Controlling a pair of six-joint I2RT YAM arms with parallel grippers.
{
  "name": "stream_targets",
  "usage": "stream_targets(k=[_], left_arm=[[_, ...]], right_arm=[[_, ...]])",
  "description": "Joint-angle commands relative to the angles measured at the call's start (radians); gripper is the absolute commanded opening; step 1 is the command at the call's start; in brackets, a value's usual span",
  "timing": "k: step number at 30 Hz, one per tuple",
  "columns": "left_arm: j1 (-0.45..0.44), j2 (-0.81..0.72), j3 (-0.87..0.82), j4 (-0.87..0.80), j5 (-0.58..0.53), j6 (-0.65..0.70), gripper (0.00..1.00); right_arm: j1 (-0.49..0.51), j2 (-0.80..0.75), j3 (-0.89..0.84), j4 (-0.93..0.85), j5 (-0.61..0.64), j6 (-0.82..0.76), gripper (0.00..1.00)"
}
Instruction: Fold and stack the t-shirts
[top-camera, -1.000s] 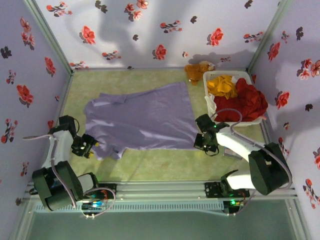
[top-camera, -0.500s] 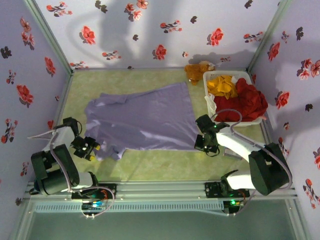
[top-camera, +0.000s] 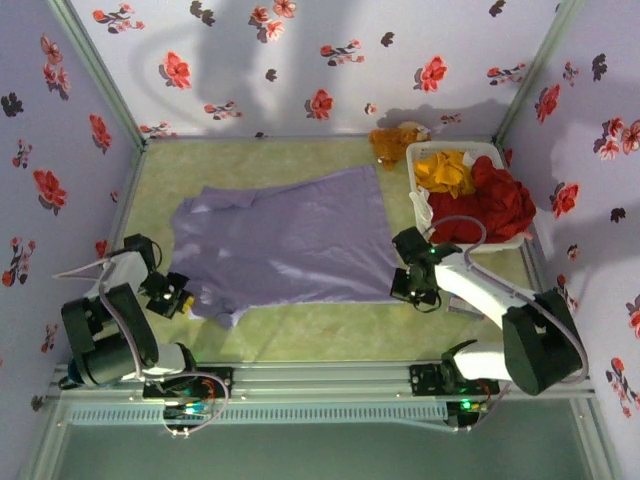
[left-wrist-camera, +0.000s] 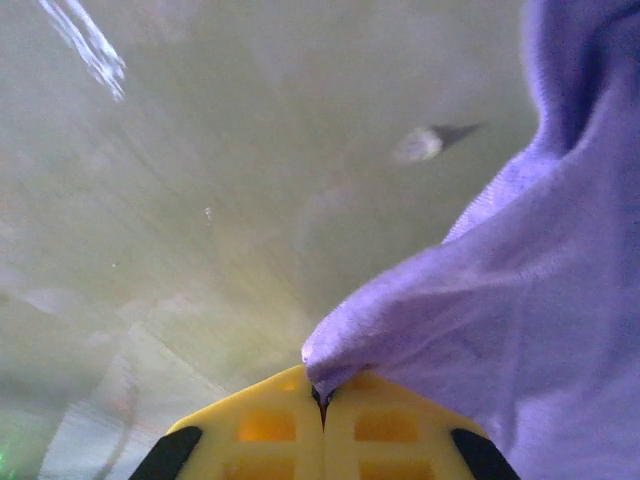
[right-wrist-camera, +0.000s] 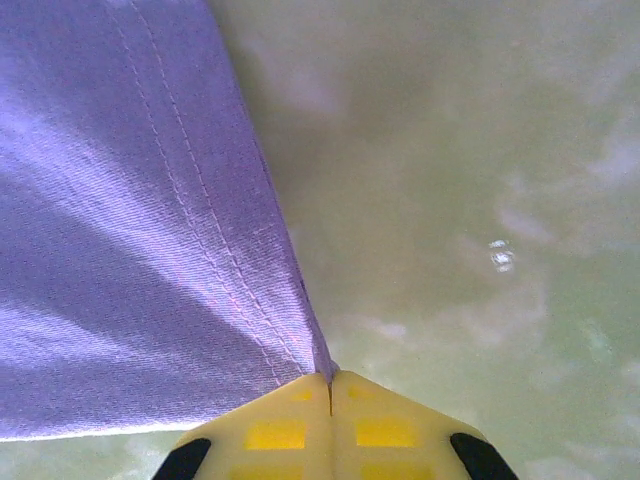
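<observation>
Left gripper (left-wrist-camera: 322, 398) has now clamped onto a fold of the lavender t-shirt (top-camera: 290, 240) near the table (top-camera: 300, 335) left edge; right gripper (right-wrist-camera: 330, 383) pinches its hem corner

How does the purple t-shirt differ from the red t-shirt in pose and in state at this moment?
The purple t-shirt lies spread out on the green table; the red t-shirt sits bunched in the white basket. The purple t-shirt is pinched at its near edge by the left gripper and the right gripper, both shut; the red t-shirt is touched by neither. Both are not yet folded.
</observation>
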Motion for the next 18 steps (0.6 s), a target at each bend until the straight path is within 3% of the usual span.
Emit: stream_targets(k=[1, 6, 12, 18], left_arm=[[0.032, -0.084, 0.033, -0.058, -0.027, 0.006, 0.0], [0.033, -0.135, 0.03, -0.151, -0.126, 0.005, 0.0], [0.035, -0.155, 0.02, -0.137, -0.107, -0.027, 0.0], [0.033, -0.073, 0.088, -0.139, -0.081, 0.074, 0.0]], right_arm=[[-0.004, -0.075, -0.022, -0.111, 0.016, 0.017, 0.0], [0.016, -0.114, -0.066, -0.107, -0.054, 0.058, 0.0], [0.044, -0.124, -0.059, -0.141, -0.067, 0.069, 0.0], [0.046, -0.074, 0.062, -0.194, -0.03, 0.014, 0.0]])
